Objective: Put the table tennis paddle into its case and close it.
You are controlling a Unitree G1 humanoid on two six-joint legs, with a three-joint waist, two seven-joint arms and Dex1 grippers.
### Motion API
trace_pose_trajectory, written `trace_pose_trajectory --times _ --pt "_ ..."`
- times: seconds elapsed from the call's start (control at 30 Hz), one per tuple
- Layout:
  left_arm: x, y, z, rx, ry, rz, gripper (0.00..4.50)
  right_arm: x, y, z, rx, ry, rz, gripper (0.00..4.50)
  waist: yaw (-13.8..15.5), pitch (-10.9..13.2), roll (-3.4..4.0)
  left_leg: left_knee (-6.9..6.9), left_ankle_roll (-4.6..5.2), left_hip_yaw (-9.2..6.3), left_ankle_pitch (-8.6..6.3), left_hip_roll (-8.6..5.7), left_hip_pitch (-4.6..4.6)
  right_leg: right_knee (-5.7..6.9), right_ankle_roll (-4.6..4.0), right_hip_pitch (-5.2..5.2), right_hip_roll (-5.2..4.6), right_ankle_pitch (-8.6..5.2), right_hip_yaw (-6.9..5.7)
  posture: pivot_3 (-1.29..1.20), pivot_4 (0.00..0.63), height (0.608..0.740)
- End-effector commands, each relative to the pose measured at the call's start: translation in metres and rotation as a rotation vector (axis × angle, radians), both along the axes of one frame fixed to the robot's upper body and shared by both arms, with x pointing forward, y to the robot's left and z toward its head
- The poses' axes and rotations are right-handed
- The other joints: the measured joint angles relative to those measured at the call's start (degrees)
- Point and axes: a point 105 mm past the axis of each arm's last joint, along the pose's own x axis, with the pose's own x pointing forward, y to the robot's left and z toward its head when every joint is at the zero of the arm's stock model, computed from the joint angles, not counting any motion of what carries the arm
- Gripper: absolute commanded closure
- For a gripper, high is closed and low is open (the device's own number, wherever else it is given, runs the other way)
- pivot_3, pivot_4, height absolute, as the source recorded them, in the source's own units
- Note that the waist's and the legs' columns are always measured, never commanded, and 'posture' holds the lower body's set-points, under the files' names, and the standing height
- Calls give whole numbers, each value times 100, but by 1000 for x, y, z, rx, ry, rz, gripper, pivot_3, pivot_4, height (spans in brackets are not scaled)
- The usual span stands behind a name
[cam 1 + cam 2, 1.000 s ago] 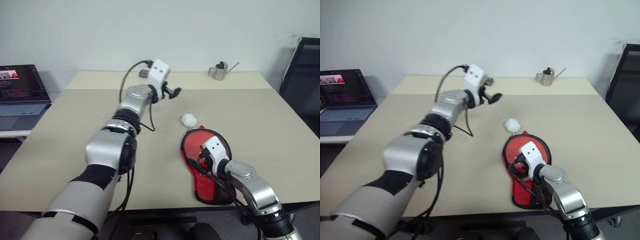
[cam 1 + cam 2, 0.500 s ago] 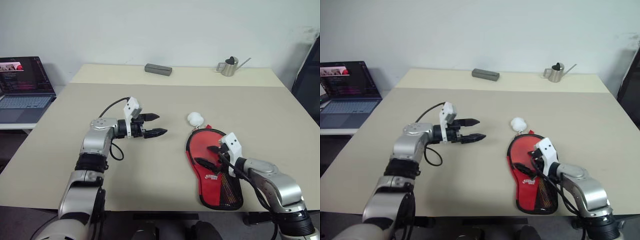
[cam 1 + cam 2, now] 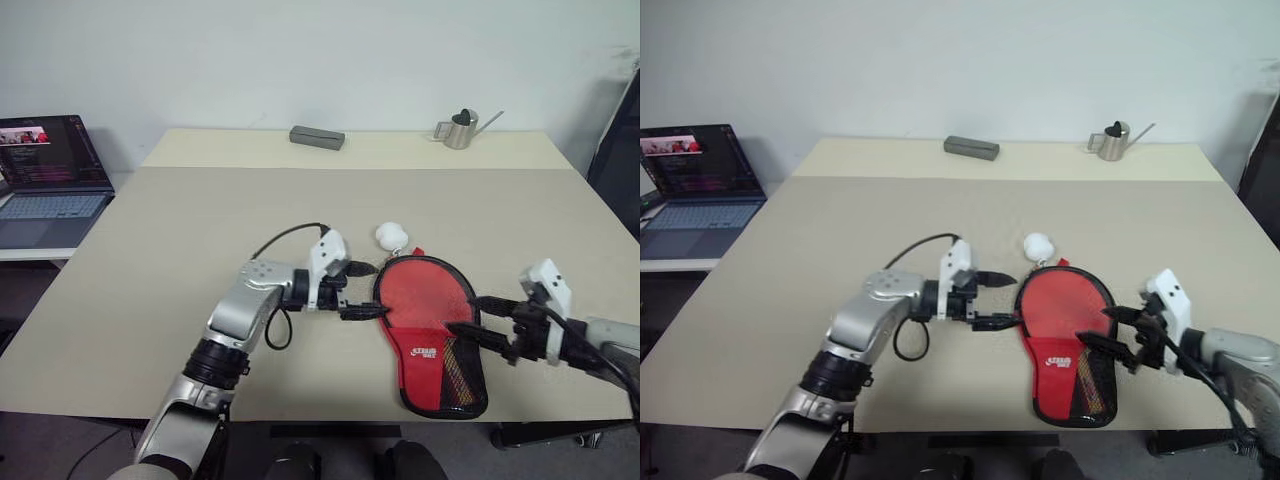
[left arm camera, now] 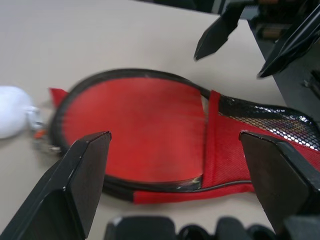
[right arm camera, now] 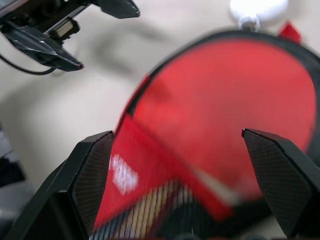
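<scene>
The case (image 3: 425, 300) lies flat on the table (image 3: 150, 260), red side up, with its white logo and black mesh pocket (image 3: 460, 375) toward the front edge. Its white pom-pom (image 3: 391, 236) rests at the far end. The zip edge looks joined around the round part. The paddle shows through the round part's clear window. My left gripper (image 3: 368, 290) is open, pointing right, fingertips at the case's left rim. My right gripper (image 3: 465, 314) is open just right of the case, pointing left over its narrow part. The left wrist view looks across the case (image 4: 135, 130); the right wrist view looks over it (image 5: 225, 115).
An open laptop (image 3: 45, 170) sits on a side desk at the left. A grey box (image 3: 317, 137) and a small metal watering can (image 3: 462, 130) stand along the table's far edge. A dark chair (image 3: 620, 130) is at the right.
My left gripper dropped from high over the table's far side and came right to the case's left rim. My right gripper drew off the case to its right side.
</scene>
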Motion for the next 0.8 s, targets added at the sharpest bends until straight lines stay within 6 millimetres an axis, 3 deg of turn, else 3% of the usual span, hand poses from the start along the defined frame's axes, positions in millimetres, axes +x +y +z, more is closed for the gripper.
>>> trace_pose_trajectory --times 0.03,0.47,0.8 --pt "0 -15 -1 0 -30 -8 40 -12 -6 10 -39 -21 33 0 15 4 -6 2 0 2 0 0 1 0 0 2 1 0 -1 0 150 740" --pt "-5 -76 8 -57 -41 -101 40 -23 -9 4 -53 -15 5 0 84 12 -20 8 1 11 0 -1 4 -5 29 16 -3 -17 -4 0 150 740" --pt "-19 -100 -13 -1 -16 -180 40 -27 -10 4 -55 -29 -22 0 86 12 -20 9 1 10 0 -2 5 -4 30 17 -3 -18 -6 0 150 740"
